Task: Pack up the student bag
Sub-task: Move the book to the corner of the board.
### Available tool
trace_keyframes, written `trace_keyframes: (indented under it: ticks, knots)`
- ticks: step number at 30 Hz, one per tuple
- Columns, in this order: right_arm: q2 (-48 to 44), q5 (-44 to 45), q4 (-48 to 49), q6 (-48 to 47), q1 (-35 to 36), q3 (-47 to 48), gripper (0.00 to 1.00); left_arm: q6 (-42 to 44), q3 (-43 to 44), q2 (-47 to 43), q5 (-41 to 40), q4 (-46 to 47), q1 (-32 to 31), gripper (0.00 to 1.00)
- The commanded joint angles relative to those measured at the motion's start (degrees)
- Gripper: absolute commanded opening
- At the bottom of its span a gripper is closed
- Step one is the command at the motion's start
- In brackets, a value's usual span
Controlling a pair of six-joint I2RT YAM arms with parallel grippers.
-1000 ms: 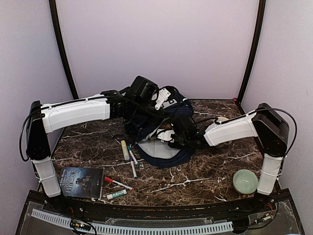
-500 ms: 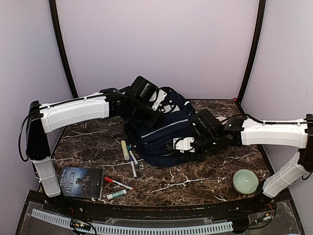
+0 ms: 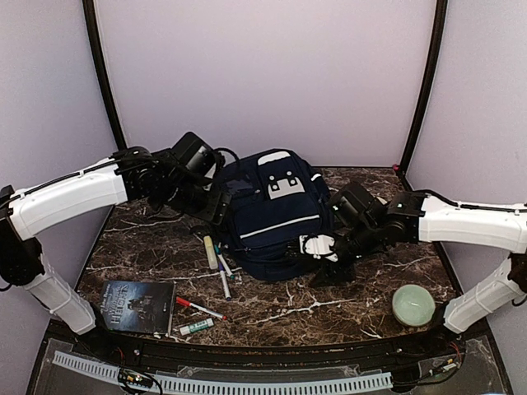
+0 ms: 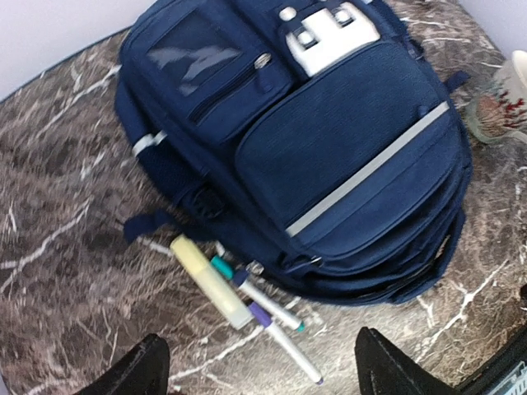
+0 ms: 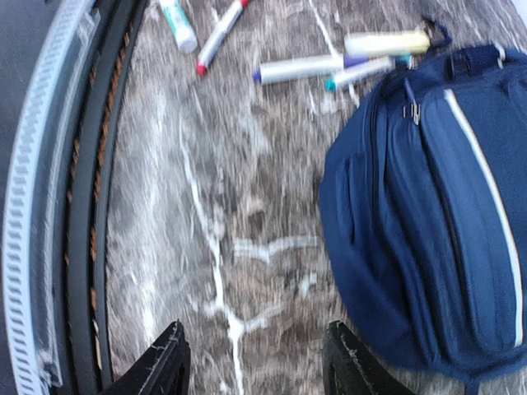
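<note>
Nearest the arms' bases, a dark book point(image 3: 137, 306), a red-capped marker point(image 3: 198, 309) and a green-labelled stick point(image 3: 196, 327) lie on the marbled bench point(image 3: 346, 300), with a pale green bowl point(image 3: 412, 305) at the near right. Farther in, a yellow highlighter point(image 3: 211, 252) and two pens point(image 3: 223, 278) lie just beside the near left edge of the student bag point(image 3: 276, 214), which takes up the middle of the bench. The bag is navy fabric, with a grey reflective stripe across its front pocket, zipped pockets and a white patch near its top. It lies on its back with the front upward. Its long axis runs near to far, top toward the back wall and base toward the arms. The right hand point(image 3: 325, 251) sits just beside the bag's near right corner, fingers spread over bare bench and grasping nothing. The left hand point(image 3: 216, 206) hovers by the bag's far left side, fingers wide apart and released. A patterned mug point(image 4: 502, 99) stands near the bag's far right side.
</note>
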Motion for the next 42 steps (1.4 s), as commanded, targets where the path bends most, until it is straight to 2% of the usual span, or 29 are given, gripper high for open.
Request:
trace_keyframes:
  ticks: [1,7,14,19,26,31,42]
  knots:
    - [6.6,-9.5,4.6,4.1,-0.3,7.7,0.55,-16.0,-9.9,-6.6,-3.5,-8.5,2.2,0.81]
    - [12.0,-13.7,8.1,6.8,-0.3,12.8,0.54,-29.1,-21.0,-16.6,-3.8,-10.8,5.5,0.83]
    - [16.9,-14.2,11.3,9.8,-0.5,13.8,0.54,-37.7,-32.9,-22.8,-0.6,-10.9,11.2,0.86]
    - [17.3,-16.4,10.9,10.1,-0.7,12.8,0.54,-44.5,-39.0,-26.7,0.8,-12.1,12.7,0.86]
    - [18.3,-16.8,10.9,10.1,-0.8,12.9,0.55,-55.5,-43.2,-35.2,4.8,-18.5,12.8,0.85]
    - [17.6,-15.5,11.3,9.7,-0.8,11.9,0.55,-58.7,-44.8,-38.1,7.9,-21.9,12.8,0.83]
    - [19.3,-15.0,10.8,9.5,-0.8,12.5,0.56,-60.2,-53.1,-35.3,17.6,-14.5,12.8,0.83]
